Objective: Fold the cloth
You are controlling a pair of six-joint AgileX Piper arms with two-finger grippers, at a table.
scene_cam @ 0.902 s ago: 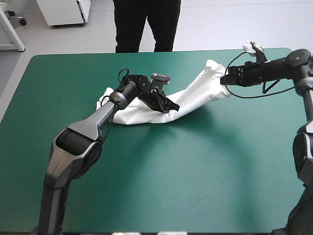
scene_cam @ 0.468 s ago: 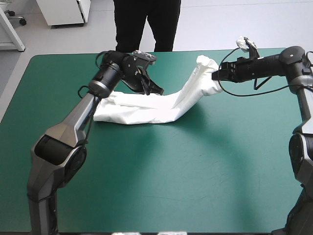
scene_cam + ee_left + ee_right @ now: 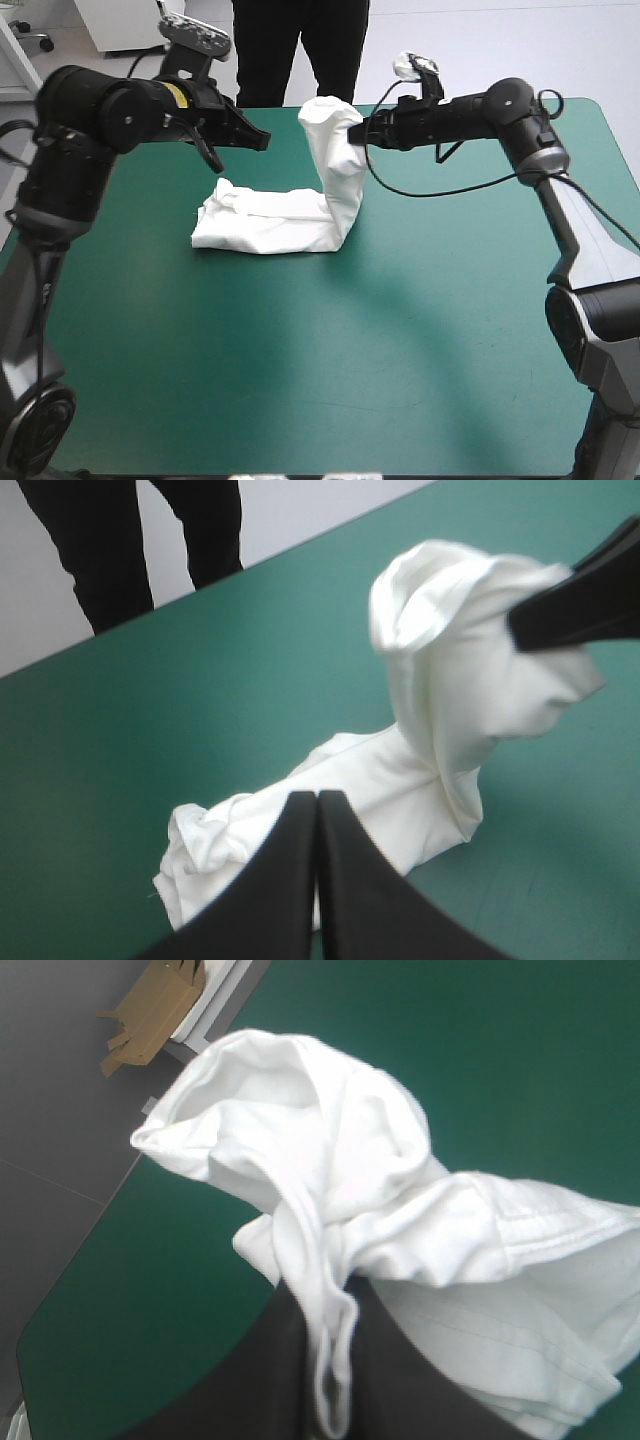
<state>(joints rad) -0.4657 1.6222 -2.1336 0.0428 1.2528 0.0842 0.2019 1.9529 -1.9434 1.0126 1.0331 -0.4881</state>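
Observation:
The white T-shirt (image 3: 268, 222) lies as a crumpled long bundle on the teal-green table (image 3: 400, 330), left of centre. One end rises in a column (image 3: 338, 170) to my right gripper (image 3: 357, 135), which is shut on the T-shirt above the table's far middle. In the right wrist view the T-shirt (image 3: 330, 1190) bunches over and between the fingers (image 3: 400, 1380). My left gripper (image 3: 262, 141) hovers shut and empty, above and to the far left of the bundle. Its wrist view shows the shut gripper (image 3: 317, 798) over the T-shirt (image 3: 430, 730), with the right gripper's finger (image 3: 580, 610) beyond.
Bare teal-green cover stretches across the near half and the right side (image 3: 480, 260). Brown board (image 3: 150, 1015) lies off the table's edge in the right wrist view.
My left gripper has come off the T-shirt and risen toward the far left. My right gripper has carried its end of the T-shirt leftward and higher, so that end now hangs upright.

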